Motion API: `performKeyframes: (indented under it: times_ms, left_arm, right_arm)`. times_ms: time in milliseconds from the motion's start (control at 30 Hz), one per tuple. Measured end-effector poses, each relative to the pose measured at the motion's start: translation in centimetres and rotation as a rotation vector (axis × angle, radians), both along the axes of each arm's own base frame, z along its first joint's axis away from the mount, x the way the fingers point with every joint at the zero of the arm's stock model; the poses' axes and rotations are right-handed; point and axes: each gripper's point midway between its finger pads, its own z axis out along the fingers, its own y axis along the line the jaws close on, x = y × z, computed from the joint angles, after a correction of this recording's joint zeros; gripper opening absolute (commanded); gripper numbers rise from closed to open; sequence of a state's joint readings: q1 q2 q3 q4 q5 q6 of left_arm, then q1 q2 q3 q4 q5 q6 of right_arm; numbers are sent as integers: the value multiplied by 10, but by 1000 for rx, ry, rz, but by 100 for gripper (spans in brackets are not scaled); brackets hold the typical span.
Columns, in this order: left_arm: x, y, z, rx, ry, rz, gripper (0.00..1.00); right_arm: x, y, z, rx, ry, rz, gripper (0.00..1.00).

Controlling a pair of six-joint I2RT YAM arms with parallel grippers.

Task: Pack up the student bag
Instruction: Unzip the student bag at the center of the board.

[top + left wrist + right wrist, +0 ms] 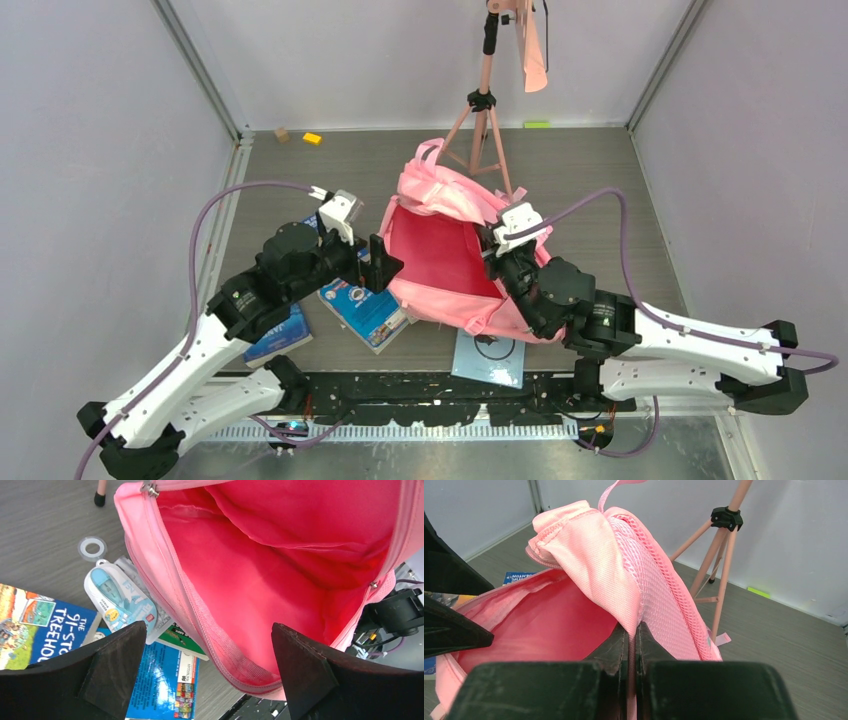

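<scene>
Right wrist view: the right gripper pinches the student bag's rim at table centre; keep it lifted. The left gripper, fingers spread, probably takes hold of the bag's left rim next.

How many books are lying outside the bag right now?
4: a dark blue book under the left arm, a glossy blue book against the bag, the Treehouse book by the left gripper, and a pale blue book nearest the bases. Others may be hidden.
</scene>
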State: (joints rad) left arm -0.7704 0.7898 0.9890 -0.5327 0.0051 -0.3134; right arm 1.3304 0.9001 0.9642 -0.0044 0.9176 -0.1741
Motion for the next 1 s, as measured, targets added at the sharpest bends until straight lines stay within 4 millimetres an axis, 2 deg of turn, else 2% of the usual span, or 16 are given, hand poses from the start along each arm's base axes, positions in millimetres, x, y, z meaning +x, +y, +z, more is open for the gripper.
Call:
performKeyframes:
  times_ms: [167,333,467,600,800,1000]
  left_arm:
    - [5,-3,-4,-61,51,46,92]
    - [27,1,-14,-75,107,123,91]
    - [47,7,-18,-82,144,163,71]
    - [58,6,-18,-101,183,163,62]
    - [47,-15,-30,-146,261,43,60]
    - [39,-23,-40,-159,261,-23,60]
  right_arm:
    - [-5,-4,-3,2,1,41,0]
    - [-11,-6,-5,11,8,80,0]
    - [-14,-6,-8,7,19,106,0]
    - [-16,-6,-10,8,26,113,0]
    - [-15,-8,-9,16,27,101,0]
    - [-15,-8,-12,9,29,99,0]
